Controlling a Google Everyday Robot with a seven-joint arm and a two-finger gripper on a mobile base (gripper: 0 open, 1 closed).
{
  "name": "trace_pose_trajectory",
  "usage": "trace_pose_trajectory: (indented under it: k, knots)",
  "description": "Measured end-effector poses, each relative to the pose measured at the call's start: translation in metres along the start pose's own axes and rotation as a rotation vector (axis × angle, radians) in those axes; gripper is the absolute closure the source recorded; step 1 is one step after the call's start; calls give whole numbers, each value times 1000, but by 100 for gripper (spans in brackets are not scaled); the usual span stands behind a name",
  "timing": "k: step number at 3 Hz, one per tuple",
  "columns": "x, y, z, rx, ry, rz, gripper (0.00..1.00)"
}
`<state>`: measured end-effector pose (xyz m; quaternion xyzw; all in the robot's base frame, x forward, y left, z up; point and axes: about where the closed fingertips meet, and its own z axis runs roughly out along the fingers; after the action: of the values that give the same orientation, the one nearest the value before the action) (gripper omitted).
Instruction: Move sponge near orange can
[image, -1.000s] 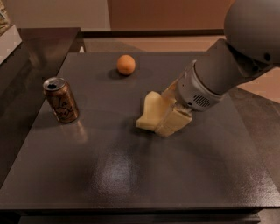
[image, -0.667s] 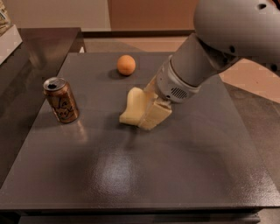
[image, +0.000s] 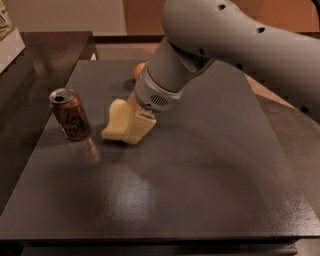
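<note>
The pale yellow sponge (image: 114, 121) is held at my gripper (image: 128, 131), low over the dark tabletop (image: 200, 190). One blocky yellowish finger (image: 141, 125) presses against its right side. The sponge's lower left corner sits just right of the orange can (image: 70, 114), with a small gap between them. The can stands upright at the left of the table, copper-orange with dark lettering and an open silver top. My grey arm (image: 210, 45) comes down from the upper right and hides the sponge's far side.
A round orange fruit (image: 138, 71) sits at the back of the table, mostly hidden behind my arm. A white object (image: 9, 37) stands at the far left on a dark side counter (image: 30, 75). The table's front edge runs along the bottom.
My gripper has carried the sponge leftward across the table, from the middle to just beside the can. The arm now covers most of the fruit. The can has not moved.
</note>
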<state>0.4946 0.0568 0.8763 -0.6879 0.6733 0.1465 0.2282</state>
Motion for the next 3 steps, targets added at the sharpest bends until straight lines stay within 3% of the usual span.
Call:
trace_pose_trajectory:
  k: [2,3]
  knots:
    - [-27,-1,40,-48,12,-41,59]
    - [-23,-2,50,-50,23,-25,36]
